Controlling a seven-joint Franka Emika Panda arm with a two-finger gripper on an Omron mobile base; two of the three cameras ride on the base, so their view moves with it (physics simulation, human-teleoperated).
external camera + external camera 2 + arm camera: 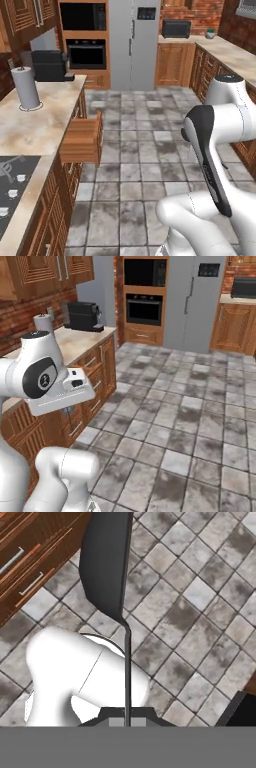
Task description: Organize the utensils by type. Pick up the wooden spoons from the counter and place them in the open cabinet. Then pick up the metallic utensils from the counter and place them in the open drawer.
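Clearly the job is at least partly under way: in the hand view the gripper point(127, 721) is closed tight on the wire-slim handle of a metal spoon point(106, 562), whose dark grey bowl looms large at the upper middle of that frame, over the grey tiled floor point(200, 597). So one of the metallic utensils is in hand and not yet delivered. The open drawer point(82, 139), a medium-brown wooden box, juts out from the cabinet run at the left centre of the left base view, just below the edge of the counter point(35, 127); its inside cannot be seen from this angle, so whether anything already lies in it is unclear. No other spoons are visible on the stretch of beige marble that shows, which holds a paper towel roll point(25, 87) and, further back, a black coffee machine point(50, 65); a dark stovetop point(12, 185) sits at the lower left. Whether the wooden spoons have reached the cabinet cannot be judged from these views.

As for pose, the white arm point(220, 130) is folded up high at the right of the left base view, well apart from the drawer. In the right base view its elbow and forearm point(45, 378) hang at the left, beside the lower cabinets. The hand points downward, floor tiles filling the background behind the spoon. Carrying the spoon across to the drawer appears to be what remains.
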